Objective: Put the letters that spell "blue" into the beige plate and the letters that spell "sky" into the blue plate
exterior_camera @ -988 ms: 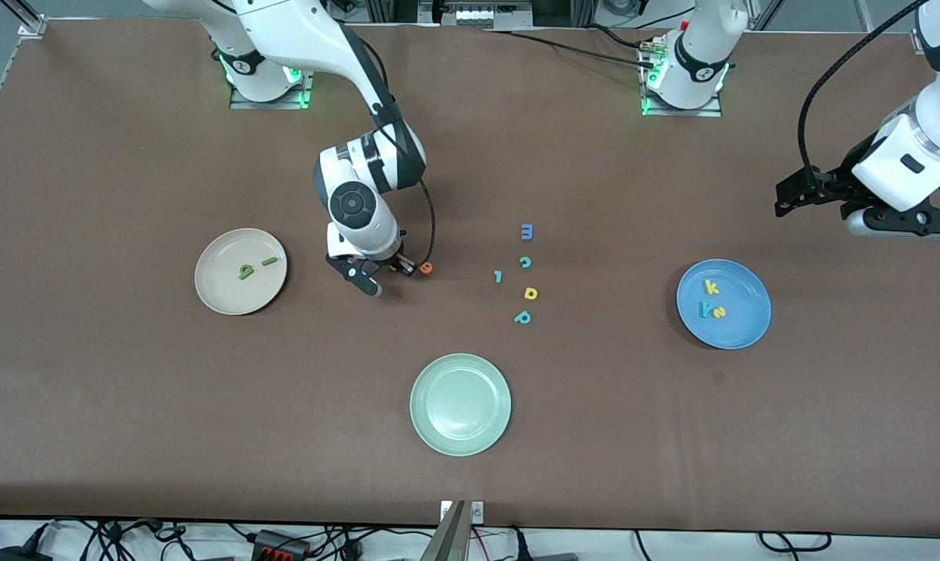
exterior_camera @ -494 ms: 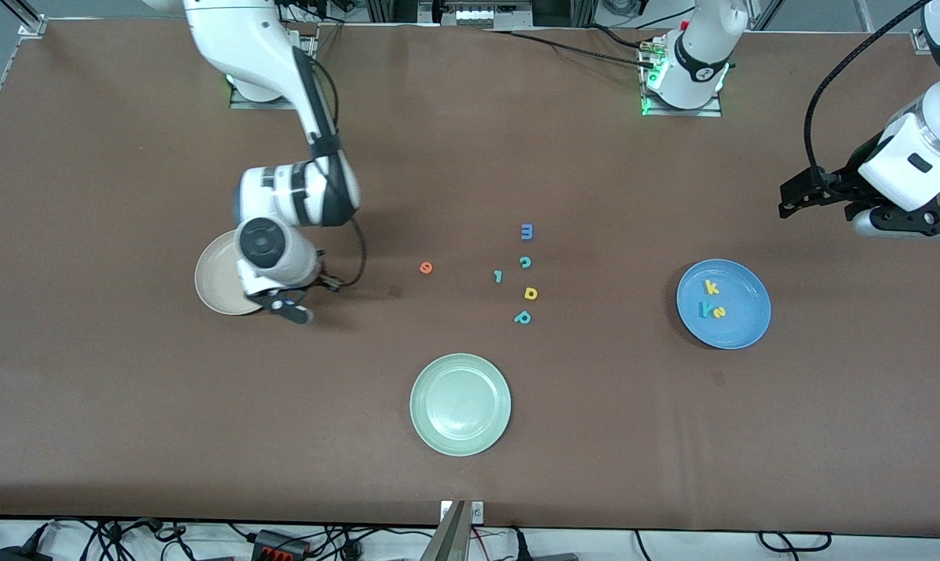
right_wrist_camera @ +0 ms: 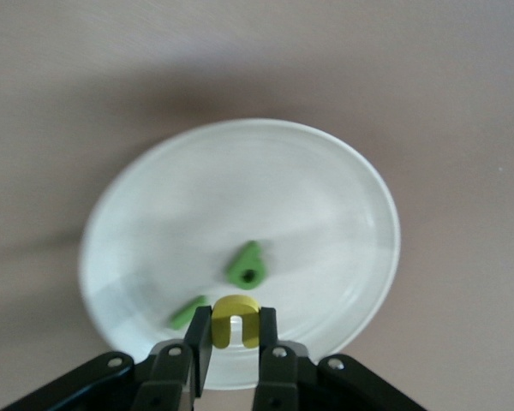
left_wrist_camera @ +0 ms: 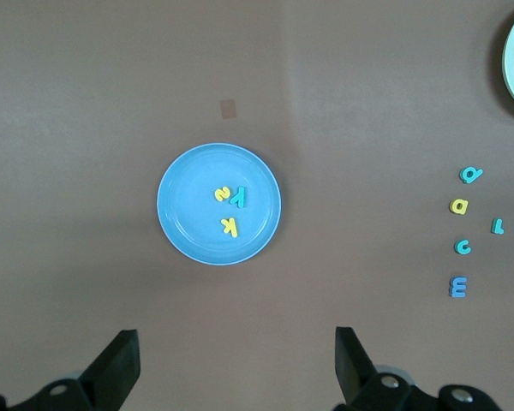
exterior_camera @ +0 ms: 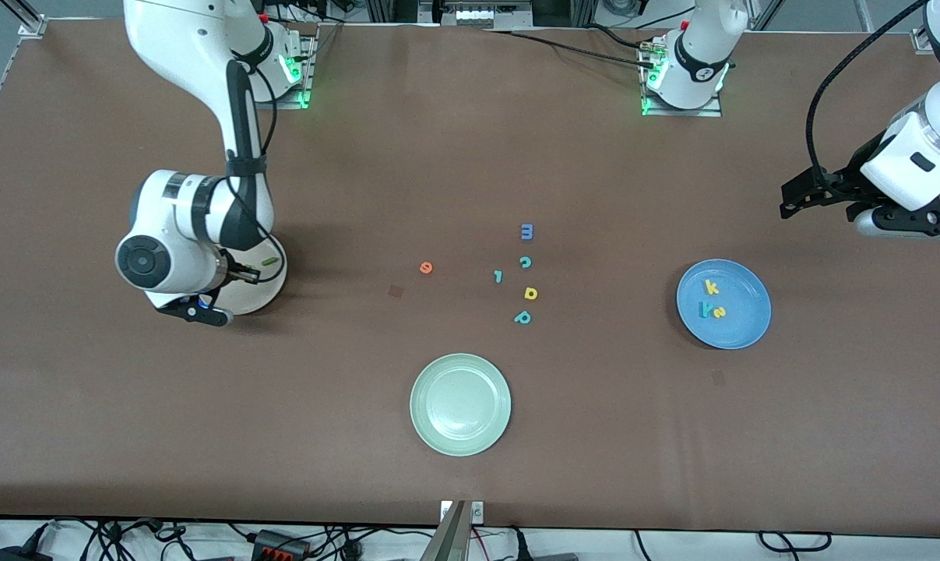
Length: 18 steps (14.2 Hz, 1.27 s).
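Observation:
My right gripper (right_wrist_camera: 235,324) hangs over the beige plate (right_wrist_camera: 325,197), shut on the yellow u (right_wrist_camera: 236,318). The green b (right_wrist_camera: 247,265) and thin green l (right_wrist_camera: 188,312) lie in that plate. In the front view the right arm covers most of the beige plate (exterior_camera: 273,274); the l (exterior_camera: 268,259) shows. The orange e (exterior_camera: 426,268) lies on the table mid-way. The blue plate (exterior_camera: 742,327) holds the yellow k (exterior_camera: 712,287), teal y (exterior_camera: 703,310) and yellow s (exterior_camera: 718,312). My left gripper (left_wrist_camera: 236,364) waits open and empty, high up and off to one side of the blue plate (left_wrist_camera: 188,171).
A blue m (exterior_camera: 526,231), teal c (exterior_camera: 525,262), small teal letter (exterior_camera: 498,276), yellow d-like letter (exterior_camera: 530,293) and teal p (exterior_camera: 522,317) lie mid-table. A pale green plate (exterior_camera: 460,403) sits nearer the front camera.
The right arm has swung from beside the orange e to over the beige plate, carrying the yellow u. The e stayed on the table. The left arm barely moved.

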Available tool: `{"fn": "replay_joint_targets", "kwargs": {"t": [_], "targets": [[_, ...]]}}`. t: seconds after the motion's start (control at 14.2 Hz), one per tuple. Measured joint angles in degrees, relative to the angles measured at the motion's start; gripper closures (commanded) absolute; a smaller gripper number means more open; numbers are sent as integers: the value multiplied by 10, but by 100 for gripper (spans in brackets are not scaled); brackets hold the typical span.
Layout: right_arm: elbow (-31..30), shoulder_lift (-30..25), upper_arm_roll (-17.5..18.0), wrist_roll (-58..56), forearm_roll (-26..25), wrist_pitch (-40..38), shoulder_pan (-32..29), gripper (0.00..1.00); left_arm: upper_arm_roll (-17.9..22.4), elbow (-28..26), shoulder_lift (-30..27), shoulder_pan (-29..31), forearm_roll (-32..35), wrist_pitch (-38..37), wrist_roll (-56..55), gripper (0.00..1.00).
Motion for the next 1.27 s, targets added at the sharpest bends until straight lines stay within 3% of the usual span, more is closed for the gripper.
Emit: {"fn": "replay_joint_targets", "kwargs": {"t": [0.42, 0.49, 0.56, 0.64, 1.06, 1.27], "targets": [[-45, 5, 14, -48, 8, 21, -36, 77, 0, 0, 0, -1, 0, 0, 0, 0], [-47, 6, 26, -58, 11, 25, -53, 70, 0, 0, 0, -1, 0, 0, 0, 0], [-47, 7, 39, -65, 14, 30, -71, 40, 0, 0, 0, -1, 0, 0, 0, 0], [-47, 8, 50, -68, 16, 37, -86, 0, 0, 0, 0, -1, 0, 0, 0, 0], [-13, 5, 68, -61, 21, 46, -83, 0, -1, 0, 0, -2, 0, 0, 0, 0], [31, 1, 72, -26, 64, 46, -41, 0, -1, 0, 0, -4, 0, 0, 0, 0]]}}
